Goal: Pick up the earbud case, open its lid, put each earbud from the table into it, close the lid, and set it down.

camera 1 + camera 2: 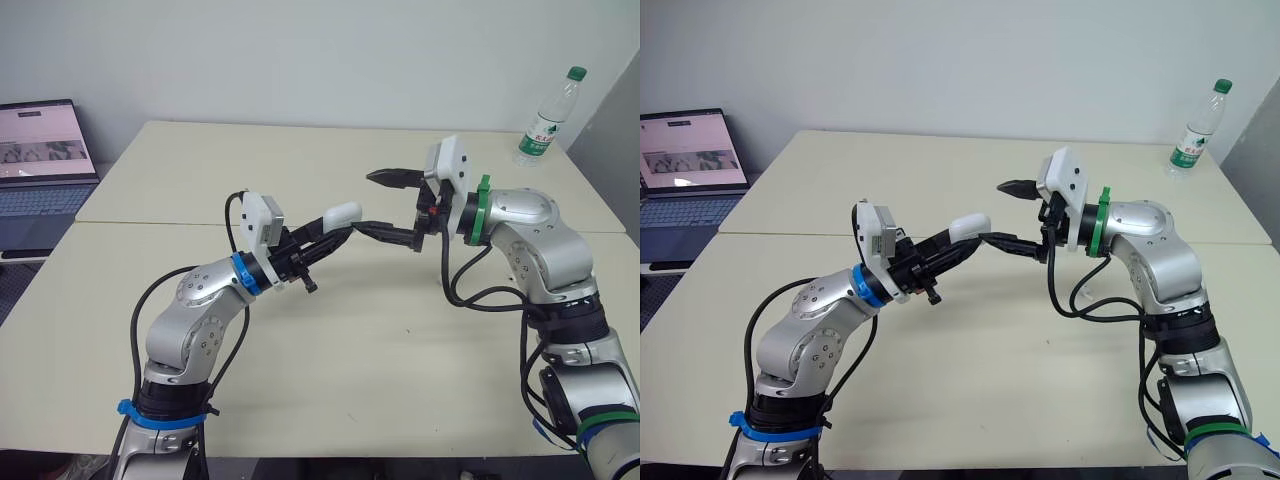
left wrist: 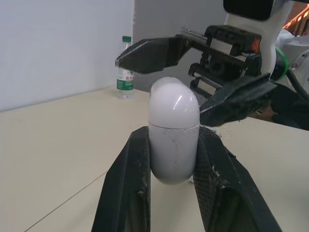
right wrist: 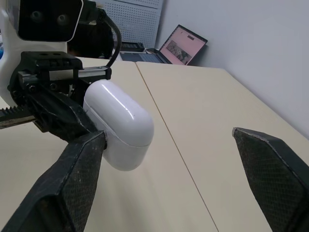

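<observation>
A white earbud case (image 1: 341, 212) with its lid closed is held up over the middle of the table (image 1: 400, 340). My left gripper (image 1: 338, 228) is shut on its lower half, and the rounded lid end sticks out past the fingertips (image 2: 208, 145). My right gripper (image 1: 364, 202) faces it from the right and is open wide. One right finger (image 2: 149, 53) is above the lid. The other (image 2: 236, 99) lies close beside the case (image 3: 120, 123); I cannot tell whether it touches.
An open laptop (image 1: 40, 165) stands on a side table at the far left. A clear water bottle with a green cap (image 1: 545, 118) stands at the table's back right corner. A seam (image 1: 150, 222) runs across the tabletop.
</observation>
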Motion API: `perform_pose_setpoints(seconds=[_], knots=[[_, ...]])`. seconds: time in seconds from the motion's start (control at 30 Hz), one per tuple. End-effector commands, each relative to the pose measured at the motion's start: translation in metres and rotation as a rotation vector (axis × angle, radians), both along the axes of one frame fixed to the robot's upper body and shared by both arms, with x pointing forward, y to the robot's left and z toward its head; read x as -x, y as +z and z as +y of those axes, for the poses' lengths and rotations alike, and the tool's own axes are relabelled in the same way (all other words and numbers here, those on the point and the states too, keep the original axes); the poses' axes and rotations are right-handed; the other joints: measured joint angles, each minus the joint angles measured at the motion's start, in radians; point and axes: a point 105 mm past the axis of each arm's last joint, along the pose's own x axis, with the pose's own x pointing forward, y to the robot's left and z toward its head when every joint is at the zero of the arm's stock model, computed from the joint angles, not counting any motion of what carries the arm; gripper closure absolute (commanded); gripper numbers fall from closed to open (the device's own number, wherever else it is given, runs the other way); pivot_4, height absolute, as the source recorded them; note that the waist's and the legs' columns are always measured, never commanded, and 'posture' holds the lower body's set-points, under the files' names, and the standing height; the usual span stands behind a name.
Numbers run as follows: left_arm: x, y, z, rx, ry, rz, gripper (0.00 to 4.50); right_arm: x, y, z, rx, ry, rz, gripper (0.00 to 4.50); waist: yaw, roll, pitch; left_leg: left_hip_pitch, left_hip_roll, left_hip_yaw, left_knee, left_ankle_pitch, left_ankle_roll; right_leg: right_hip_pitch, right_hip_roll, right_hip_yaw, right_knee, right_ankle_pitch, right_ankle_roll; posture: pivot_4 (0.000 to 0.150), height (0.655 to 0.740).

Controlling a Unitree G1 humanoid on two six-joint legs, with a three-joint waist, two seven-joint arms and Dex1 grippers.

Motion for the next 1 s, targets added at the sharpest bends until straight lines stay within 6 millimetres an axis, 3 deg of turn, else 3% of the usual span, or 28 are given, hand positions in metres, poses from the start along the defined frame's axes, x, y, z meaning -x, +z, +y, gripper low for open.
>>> perform_pose_setpoints(seconds=[0.03, 1.0], knots=[[0.009, 0.011, -0.006, 0.015, -0.041, -0.051, 3.71, 0.002, 0.008, 0.000, 0.006, 0.004, -0.054, 0.11, 0.000, 0.000, 0.000, 0.000, 0.000, 0.000, 0.000, 0.000, 0.000, 0.000, 0.000, 0.000, 0.000, 0.000, 0.000, 0.150, 0.7400], [0.014, 0.005, -0.008, -0.006, -0.056, -0.048, 3.71, -0.007, 0.030, -0.001, -0.143, -0.048, 0.018, 0.11, 0.001, 0.000, 0.000, 0.000, 0.000, 0.000, 0.000, 0.000, 0.000, 0.000, -0.001, 0.000, -0.001, 0.000, 0.000, 0.150, 0.7400]])
